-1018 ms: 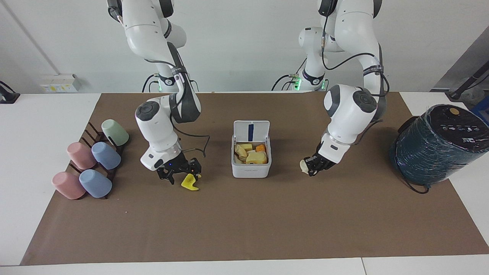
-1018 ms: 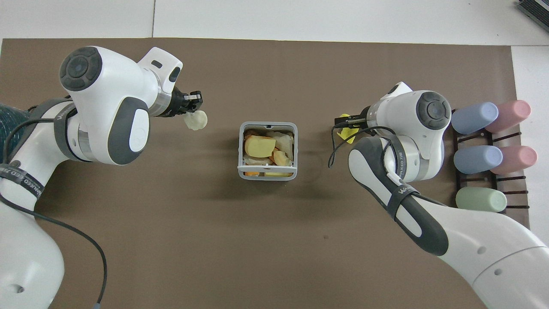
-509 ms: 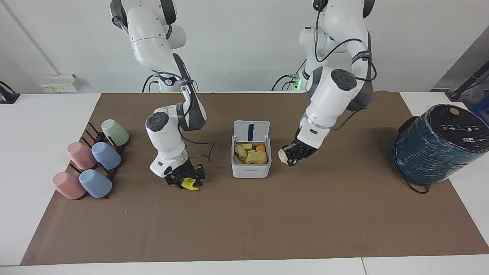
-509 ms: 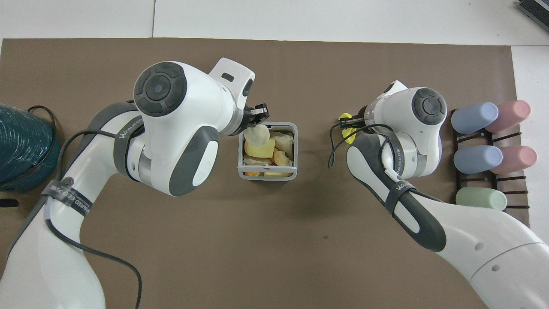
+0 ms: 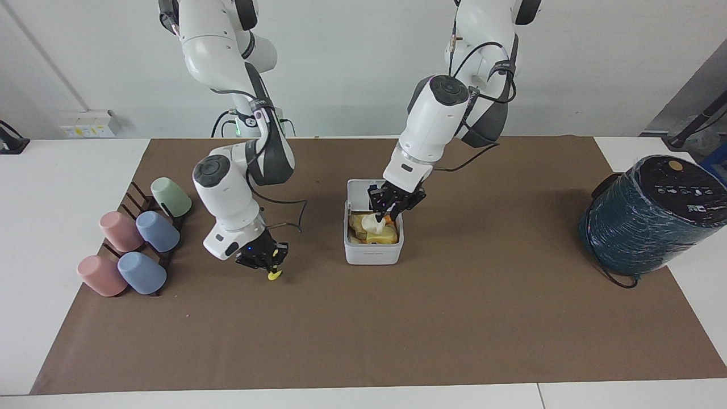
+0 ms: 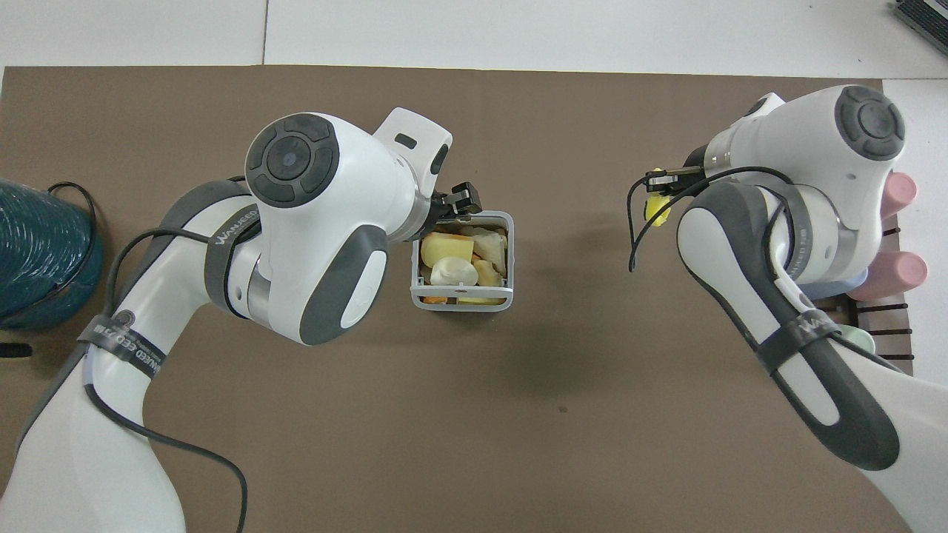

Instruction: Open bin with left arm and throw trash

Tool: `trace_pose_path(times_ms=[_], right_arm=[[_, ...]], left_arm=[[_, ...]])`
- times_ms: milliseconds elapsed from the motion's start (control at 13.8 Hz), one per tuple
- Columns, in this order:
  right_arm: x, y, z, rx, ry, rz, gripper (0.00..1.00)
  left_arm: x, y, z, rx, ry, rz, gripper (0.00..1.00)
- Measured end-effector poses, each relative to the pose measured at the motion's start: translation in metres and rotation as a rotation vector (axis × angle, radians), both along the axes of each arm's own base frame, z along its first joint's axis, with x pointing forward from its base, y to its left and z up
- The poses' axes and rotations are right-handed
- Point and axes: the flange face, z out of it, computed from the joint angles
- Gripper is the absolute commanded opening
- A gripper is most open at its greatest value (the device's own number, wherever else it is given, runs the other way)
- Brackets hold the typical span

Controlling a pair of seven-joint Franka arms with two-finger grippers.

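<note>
The white bin (image 5: 373, 253) stands mid-table with its lid (image 5: 359, 192) hinged up on the side nearer the robots. Several yellow and orange scraps fill it. A cream-white lump of trash (image 5: 375, 222) (image 6: 453, 272) lies on top of them. My left gripper (image 5: 392, 209) (image 6: 463, 201) hangs open just over the bin, above the lump. Toward the right arm's end of the table, my right gripper (image 5: 271, 262) (image 6: 656, 185) is shut on a bright yellow piece of trash (image 5: 274, 275) (image 6: 656, 209), low over the brown mat.
A dark rack of pastel cups (image 5: 136, 238) lies at the right arm's end of the table, close to the right arm. A big dark teal wrapped drum (image 5: 647, 216) (image 6: 41, 252) with a black cable sits at the left arm's end.
My left gripper carried the cream lump to the bin and opened; the lump now lies inside. My right gripper shut on the yellow piece and shifted slightly toward the cups.
</note>
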Motion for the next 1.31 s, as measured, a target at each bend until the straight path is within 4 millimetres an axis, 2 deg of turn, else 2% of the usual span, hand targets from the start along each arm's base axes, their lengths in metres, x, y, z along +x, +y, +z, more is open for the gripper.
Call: trace_pose_path(times_ms=[73,218,436,582,727,873,1018,1236,1309], right_arm=[[-0.006,0.005,0.014,0.022,0.016,-0.041,0.0],[-0.019,0.036,0.033,0.124,0.06,-0.157,0.0],[-0.031,0.097,0.042,0.242,0.1,-0.283,0.0],[-0.041,0.145,0.042,0.304,0.098,-0.362,0.0],[-0.054,0.19,0.034,0.331,0.103,-0.408,0.11],[-0.064,0.211,0.017,0.328,0.12,-0.429,0.24],[-0.064,0.212,-0.001,0.322,0.118,-0.441,0.48],[-0.065,0.221,-0.023,0.324,0.098,-0.444,0.73],[-0.066,0.226,-0.026,0.325,0.094,-0.44,0.93]], left_arm=[[0.004,0.007,0.001,0.005,-0.005,0.011,0.85],[0.021,0.039,0.005,0.054,-0.024,0.042,0.85],[0.054,0.125,0.014,0.132,-0.001,0.037,0.85],[0.07,0.193,0.024,0.169,0.03,-0.012,0.85],[0.075,0.25,0.039,0.2,0.04,-0.06,0.85],[0.071,0.287,0.061,0.214,0.032,-0.092,0.85],[0.056,0.304,0.084,0.244,0.039,-0.131,0.85],[0.032,0.31,0.114,0.294,0.06,-0.178,0.86],[0.026,0.313,0.122,0.311,0.064,-0.192,0.86]])
